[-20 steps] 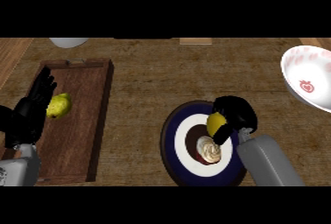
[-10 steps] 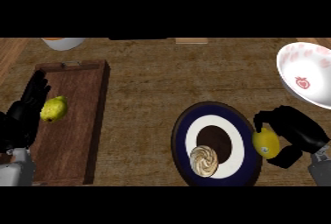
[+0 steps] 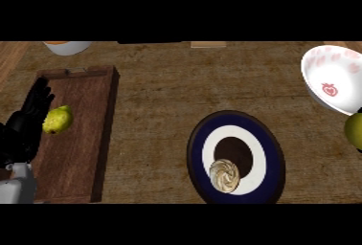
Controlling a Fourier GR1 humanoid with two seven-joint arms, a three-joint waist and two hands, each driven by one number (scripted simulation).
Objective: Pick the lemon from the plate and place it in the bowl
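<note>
Head view. Brown woven-look counter top fills the frame; landmark = dark blue plate w/ white ring, lower centre-right.

- Plate: small swirled pastry sits on its lower-left inner part. No lemon on it.
- Lemon: yellow-green, only a sliver showing at frame's right edge, well right of plate and just below the bowl. Can't tell if touching bowl.
- Bowl: white w/ pink strawberry print, up and right of plate, tilted toward viewer, partly cut off by edge.
- Right hand: not visible; only a dark bit at the edge under the lemon, can't ID.
- Wooden tray: far left of plate, long side running up-down. 2nd yellow fruit lies on its upper-left part.
- Left hand: black, at tray's left edge, fingers straight, spread, pointing up; fingertips beside 2nd fruit, not curled round it.
- Pale bowl-like item up-left of plate, cut off at top.
</note>
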